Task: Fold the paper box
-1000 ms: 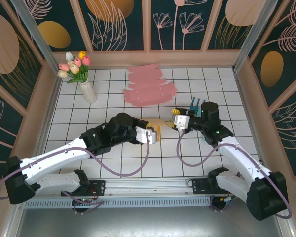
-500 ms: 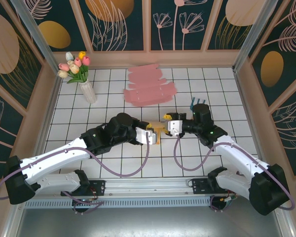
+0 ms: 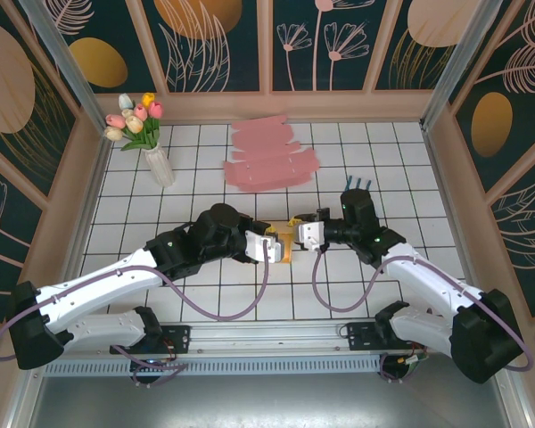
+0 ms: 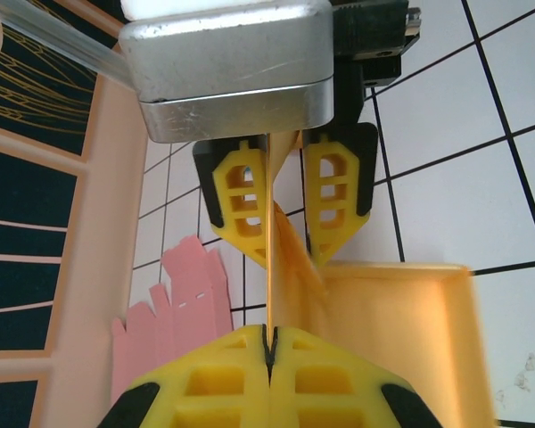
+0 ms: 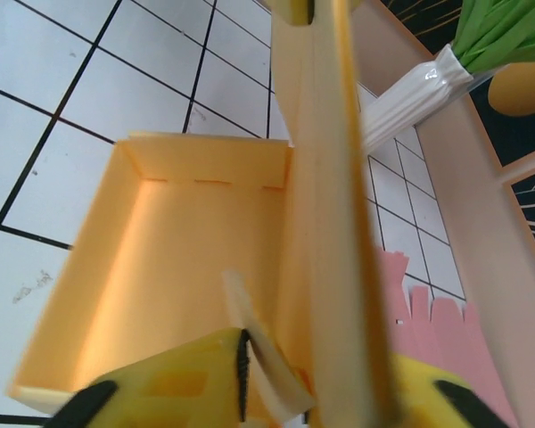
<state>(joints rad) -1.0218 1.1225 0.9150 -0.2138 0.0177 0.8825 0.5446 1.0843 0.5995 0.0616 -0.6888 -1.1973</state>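
Gridded table (image 3: 205, 294): left hand (image 4: 269, 332) pinches orange box (image 4: 401, 330) wall, right hand (image 4: 288, 251) straddles it.

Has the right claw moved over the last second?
Yes. Judged against the pink sheets, the right claw shifted left and slightly away from them, toward the left claw.

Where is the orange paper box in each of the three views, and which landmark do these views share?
Top external: the paper box sits just below the picture's centre.
Left wrist: lower right, its open inside facing the camera.
Right wrist: left and centre, seen from inside.
Shared landmark: the pink sheets lying flat on the table.
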